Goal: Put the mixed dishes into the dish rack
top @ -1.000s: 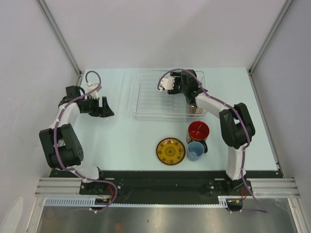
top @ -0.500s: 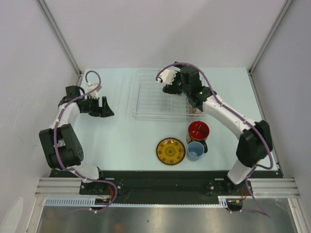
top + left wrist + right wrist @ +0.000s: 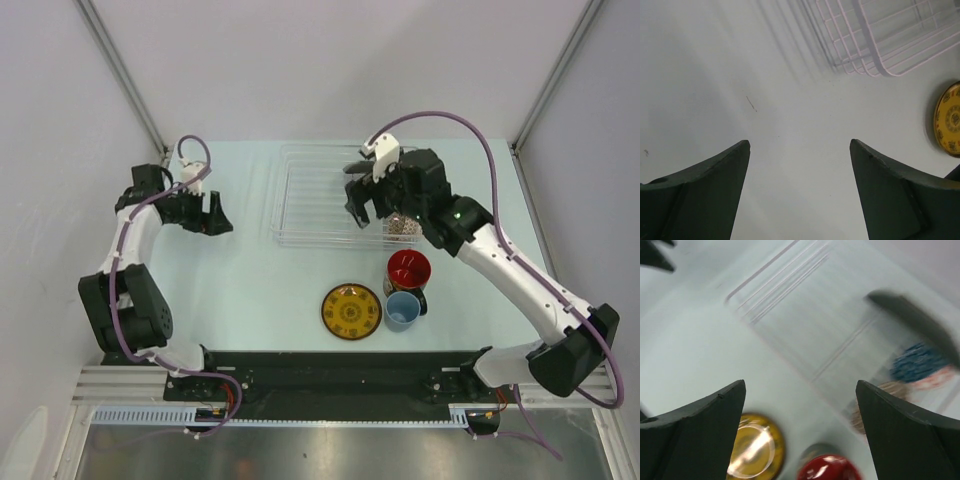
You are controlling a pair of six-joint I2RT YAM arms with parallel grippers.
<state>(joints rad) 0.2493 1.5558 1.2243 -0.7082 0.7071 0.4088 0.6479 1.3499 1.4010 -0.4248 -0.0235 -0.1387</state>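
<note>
Two claws spread wide, both empty: left claw over bare counter left of the clear dish rack, right claw above its right half. Rack flat at the counter's far middle, long axis left to right, open side up, small patterned bowl in its near right corner. Nearer: red-inside cup and light blue cup mouths up, round yellow plate flat, markings too small to read

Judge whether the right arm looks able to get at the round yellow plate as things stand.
Probably yes. The right gripper hangs open over the dish rack, holding nothing, and the yellow plate lies flat on the table nearer the bases, with the light blue cup beside it, not on it.
</note>
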